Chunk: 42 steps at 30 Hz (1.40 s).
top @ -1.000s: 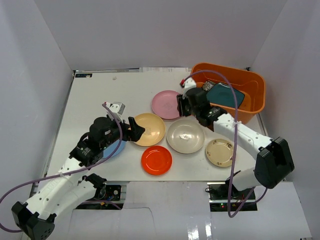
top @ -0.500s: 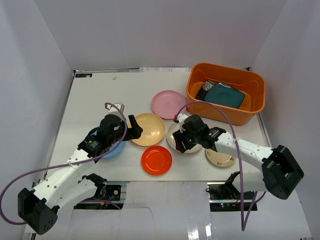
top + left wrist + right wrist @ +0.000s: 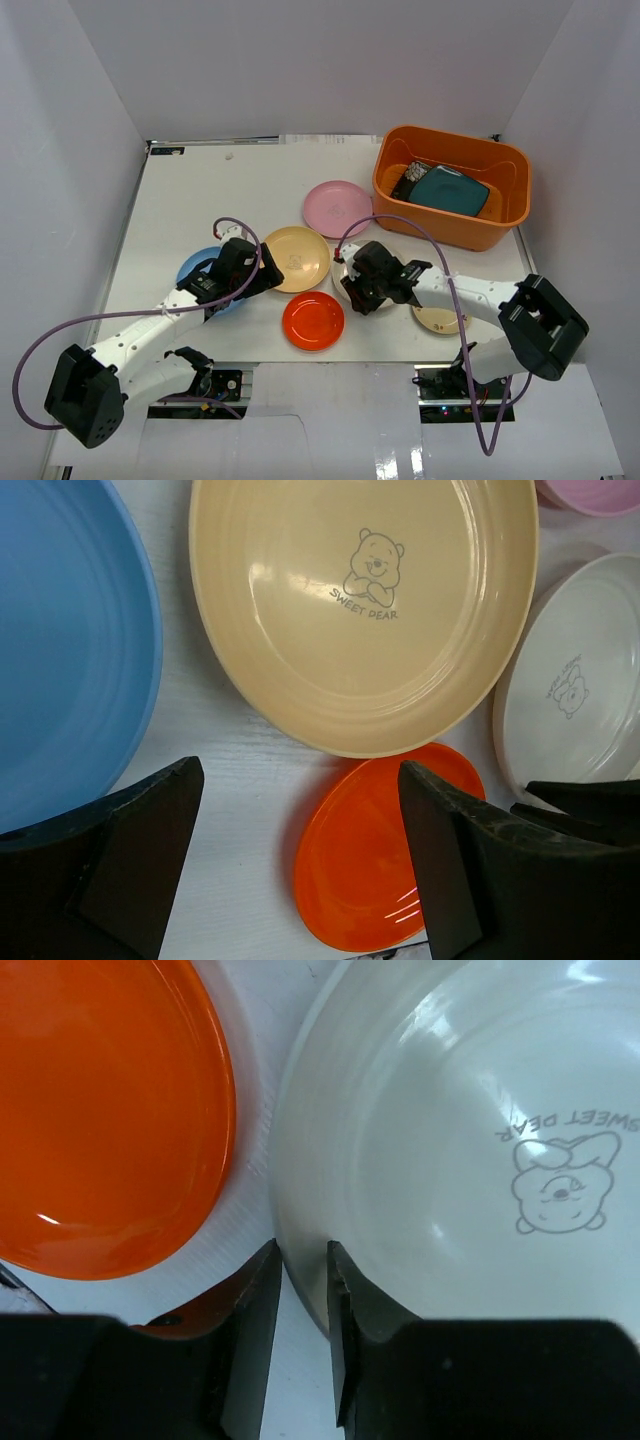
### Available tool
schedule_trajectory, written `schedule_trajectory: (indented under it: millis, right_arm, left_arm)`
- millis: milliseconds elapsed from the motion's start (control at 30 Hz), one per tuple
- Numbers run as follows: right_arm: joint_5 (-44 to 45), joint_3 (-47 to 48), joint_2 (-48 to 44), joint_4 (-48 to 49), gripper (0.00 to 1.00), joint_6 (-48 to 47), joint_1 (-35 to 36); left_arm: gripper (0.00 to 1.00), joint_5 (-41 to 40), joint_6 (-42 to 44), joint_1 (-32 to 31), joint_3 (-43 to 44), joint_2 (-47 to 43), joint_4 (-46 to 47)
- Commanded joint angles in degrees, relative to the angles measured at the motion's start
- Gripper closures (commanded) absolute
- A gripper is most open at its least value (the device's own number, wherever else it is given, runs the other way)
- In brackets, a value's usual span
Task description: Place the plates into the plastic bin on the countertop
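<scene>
Lowered right end effector (image 3: 303,1255) pinches "SWEET DEAR" cream plate (image 3: 430,1090); left end effector (image 3: 300,780) released.

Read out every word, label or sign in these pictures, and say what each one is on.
"SWEET DEAR": printed under a bear drawing inside the yellow plate.
"SWEET DEAR": printed by the same bear inside the cream plate, upside down in the right wrist view.
In the left wrist view, the cream plate's print is too small to read.
Dark strip at the far left in the top view: too small to read.
</scene>
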Motion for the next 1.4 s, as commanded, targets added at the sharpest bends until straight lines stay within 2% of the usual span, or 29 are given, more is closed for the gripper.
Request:
schedule_trajectory:
  millis: [0, 33, 133, 333, 467, 600, 700, 733, 833, 867, 933, 967, 1100, 1167, 1367]
  right_arm:
    - [3.1, -0.1, 0.0, 0.6, 0.71, -0.1, 1.9]
    - [5.3, -0.2, -0.2, 0.0, 0.81, 0.5, 2.1]
    - [7.3, 0.1, -1.4, -1.6, 0.90, 1.3, 4.0]
    - [13.6, 7.0, -7.8, -9.4, 0.92, 4.2, 10.0]
    - [15.3, 15.0, -13.0, -10.7, 0.92, 4.3, 11.0]
    - [20.1, 25.7, -11.5, -9.4, 0.92, 1.2, 11.0]
    - [29.4, 34.4, -8.1, -9.8, 0.92, -3.6, 10.8]
    - [33.6, 38.0, -7.3, -10.3, 0.92, -7.8, 10.6]
    - [36.6, 42.0, -4.5, -10.3, 0.92, -10.9, 4.4]
    - [36.3, 43.4, -3.5, -10.1, 0.92, -12.3, -0.7]
    - [35.6, 44.4, -2.3, -10.3, 0.92, -13.0, -5.9]
    - [33.8, 44.8, -1.1, -10.0, 0.92, -13.7, -10.7]
    - [30.0, 45.8, 3.9, -9.3, 0.92, -14.8, -19.8]
    - [24.7, 46.2, 7.2, -7.5, 0.92, -14.4, -25.0]
    - [21.8, 49.0, 15.0, -6.9, 0.92, -12.5, -32.5]
  left_arm:
    - [0.12, -1.8, -0.5, -0.1, 0.1, -0.5, 1.5]
    - [0.13, -1.9, -0.1, -0.2, 0.0, -0.5, 1.7]
    - [0.14, -1.8, 0.2, -0.4, 0.2, -0.4, 2.0]
    - [0.16, -2.8, 0.3, -0.6, 0.2, 0.4, 2.8]
    - [0.23, -6.9, -0.5, -0.9, 0.0, 0.3, 4.3]
    - [0.29, -7.8, -0.6, -0.9, -1.9, 0.3, 9.6]
    - [0.30, -8.4, -1.5, -1.0, -2.0, 2.2, 10.0]
    - [0.30, -8.8, -1.5, -1.0, -2.0, 3.1, 10.1]
    - [0.30, -11.1, -1.8, -1.0, -2.6, 3.3, 10.4]
    - [0.30, -11.6, -1.9, -1.0, -3.2, 3.3, 10.7]
    - [0.28, -11.9, -1.9, -1.0, -3.5, 3.7, 12.0]
    - [0.28, -11.7, -2.0, -1.0, -3.6, 4.5, 12.3]
    - [0.28, -11.8, -2.0, -1.1, -3.3, 8.0, 14.5]
    - [0.28, -11.6, -1.8, -1.1, -3.3, 10.5, 16.0]
    - [0.31, -12.3, -2.0, -1.3, -2.0, 15.3, 17.9]
